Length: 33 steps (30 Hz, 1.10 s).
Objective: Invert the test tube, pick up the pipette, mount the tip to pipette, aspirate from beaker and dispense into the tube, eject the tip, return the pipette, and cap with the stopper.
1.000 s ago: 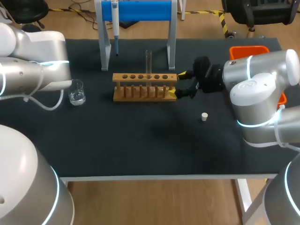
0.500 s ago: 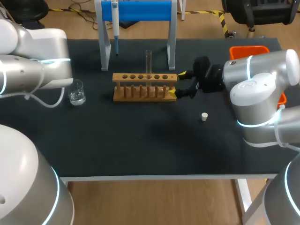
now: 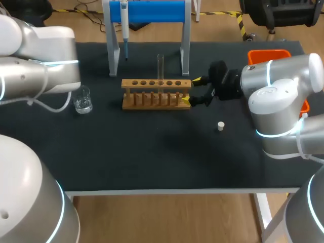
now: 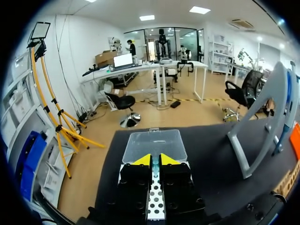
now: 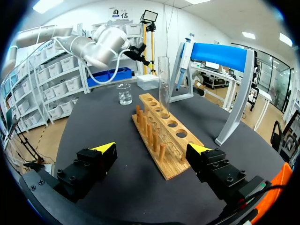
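Right end effector [image 5: 151, 148] stands wide open, its yellow tips either side of the near end of the wooden test-tube rack [image 5: 161, 138] without touching it. Left end effector [image 4: 155, 160] has its tips nearly together, with something small and thin most likely held. It hovers over the left end of the black bench [image 3: 152, 157], just short of a clear lidded plastic box [image 4: 152, 143].

At the back stands the white-legged stand with the blue bar [image 3: 152, 11], and the pipette [image 3: 124, 25] hangs from its left side. The rack sits in front of it. An orange bin [image 3: 268, 54] is at the far right, and the glass beaker [image 3: 83, 99], holding a little clear liquid, is well left of the rack.

The test tube [image 5: 163, 79] stands upright in one of the rack's middle holes. I judge it light, stiff, smooth and breakable, so it is best pinched gently on the bare glass above the rack and lifted straight up. The small white stopper [image 3: 220, 125] lies alone in front of the right arm.

No writing is legible on any of these things.
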Each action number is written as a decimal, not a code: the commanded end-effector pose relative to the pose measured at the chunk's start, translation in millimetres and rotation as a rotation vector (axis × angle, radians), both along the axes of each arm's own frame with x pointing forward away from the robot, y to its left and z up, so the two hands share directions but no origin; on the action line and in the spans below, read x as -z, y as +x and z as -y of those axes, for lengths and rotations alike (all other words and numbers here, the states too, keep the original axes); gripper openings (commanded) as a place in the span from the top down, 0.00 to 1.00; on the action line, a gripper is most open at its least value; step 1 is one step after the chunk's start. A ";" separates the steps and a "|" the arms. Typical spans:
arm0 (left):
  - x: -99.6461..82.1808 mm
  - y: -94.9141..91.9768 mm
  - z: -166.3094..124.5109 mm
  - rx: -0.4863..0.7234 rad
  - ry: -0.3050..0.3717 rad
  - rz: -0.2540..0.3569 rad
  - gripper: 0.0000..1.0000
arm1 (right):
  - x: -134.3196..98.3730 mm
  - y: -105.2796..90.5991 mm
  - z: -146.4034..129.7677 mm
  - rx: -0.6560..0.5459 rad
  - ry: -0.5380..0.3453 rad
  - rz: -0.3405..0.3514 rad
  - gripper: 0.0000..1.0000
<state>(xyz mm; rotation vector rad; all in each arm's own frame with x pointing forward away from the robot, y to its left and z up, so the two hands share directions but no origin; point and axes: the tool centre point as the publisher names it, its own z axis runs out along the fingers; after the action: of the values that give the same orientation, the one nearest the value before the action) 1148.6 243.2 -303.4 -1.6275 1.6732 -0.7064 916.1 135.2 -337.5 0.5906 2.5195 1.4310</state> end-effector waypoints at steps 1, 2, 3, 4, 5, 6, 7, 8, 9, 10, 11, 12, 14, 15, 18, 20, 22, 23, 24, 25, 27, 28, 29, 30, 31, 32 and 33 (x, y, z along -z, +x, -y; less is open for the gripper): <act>-19.4 -11.3 2.5 0.007 -0.006 0.012 1.00 | -0.5 -0.1 0.7 -0.001 -0.001 -0.001 0.00; -22.1 -12.6 3.5 0.008 -0.006 0.018 1.00 | -0.5 -0.1 0.7 -0.001 -0.001 -0.001 0.00; -27.9 -15.1 5.8 0.012 -0.008 0.028 1.00 | -0.5 -0.1 0.7 -0.001 -0.001 -0.001 0.00; -32.4 -17.4 8.0 0.017 -0.009 0.034 1.00 | -0.5 -0.1 0.7 -0.001 -0.001 -0.001 0.00; -36.6 -20.0 10.6 0.024 -0.006 0.037 1.00 | -0.5 -0.1 0.7 -0.001 -0.001 -0.001 0.00; -40.7 -23.0 13.7 0.037 0.000 0.040 1.00 | -0.5 -0.1 0.7 -0.001 -0.001 -0.001 0.00; -45.6 -27.1 17.7 0.051 0.003 0.045 1.00 | -0.5 -0.1 0.7 -0.001 -0.001 -0.001 0.00; -50.1 -31.7 22.0 0.065 0.003 0.047 1.00 | -0.5 -0.1 0.7 -0.001 -0.001 -0.001 0.00; -55.6 -37.5 27.8 0.094 0.009 0.052 1.00 | -0.5 -0.1 0.7 -0.001 -0.001 -0.001 0.00; -61.1 -43.3 34.1 0.129 0.012 0.062 1.00 | -0.5 -0.1 0.7 -0.001 -0.001 -0.001 0.00; -66.5 -50.1 40.9 0.167 0.014 0.068 1.00 | -0.5 -0.1 0.7 -0.001 -0.001 -0.001 0.00; -71.7 -57.6 48.2 0.211 0.016 0.075 1.00 | -0.5 -0.1 0.7 -0.001 -0.001 -0.001 0.00; -81.8 -75.3 65.7 0.306 0.014 0.097 1.00 | -0.5 -0.1 0.7 -0.001 -0.001 -0.001 0.00; -86.3 -85.5 75.8 0.354 0.015 0.100 1.00 | -0.5 -0.1 0.7 -0.001 -0.001 -0.001 0.00; -97.8 -116.6 105.8 0.500 -0.007 0.113 1.00 | -0.5 -0.1 0.7 -0.001 -0.001 -0.001 0.00; -103.9 -138.6 127.1 0.606 -0.018 0.116 1.00 | -0.5 -0.1 0.7 -0.001 -0.001 -0.001 0.00; -108.1 -160.9 149.3 0.718 -0.026 0.118 1.00 | -0.5 -0.1 0.7 -0.001 -0.001 -0.001 0.00; -109.4 -169.3 157.9 0.765 -0.025 0.119 1.00 | -0.5 -0.1 0.7 -0.001 -0.001 -0.001 0.00; -110.8 -182.0 169.8 0.823 -0.020 0.123 1.00 | -0.5 -0.1 0.7 -0.001 -0.001 -0.001 0.00; -111.5 -193.5 180.4 0.871 -0.029 0.115 1.00 | -0.5 -0.1 0.7 -0.001 -0.001 -0.001 0.00; -111.5 -193.5 180.4 0.871 -0.029 0.115 1.00 | -0.5 -0.1 0.7 -0.001 -0.001 -0.001 0.00; -111.5 -193.5 180.4 0.871 -0.029 0.115 1.00 | -0.5 -0.1 0.7 -0.001 -0.001 -0.001 0.00; -111.5 -193.5 180.4 0.871 -0.029 0.115 1.00 | -0.5 -0.1 0.7 -0.001 -0.001 -0.001 0.00; -111.5 -193.5 180.4 0.871 -0.029 0.115 1.00 | -0.5 -0.1 0.7 -0.001 -0.001 -0.001 0.00; -111.5 -193.5 180.4 0.871 -0.029 0.115 1.00 | -0.5 -0.1 0.7 -0.001 -0.001 -0.001 0.00; -111.5 -193.5 180.4 0.871 -0.029 0.115 1.00 | -0.5 -0.1 0.7 -0.001 -0.001 -0.001 0.00; -111.5 -193.5 180.4 0.871 -0.029 0.115 1.00 | -0.5 -0.1 0.7 -0.001 -0.001 -0.001 0.00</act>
<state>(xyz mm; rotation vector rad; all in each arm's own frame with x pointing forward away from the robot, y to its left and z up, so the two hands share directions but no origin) 986.4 28.1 -215.2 -0.8597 2.1656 -1.0942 916.1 135.1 -337.5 0.5907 2.5195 1.4310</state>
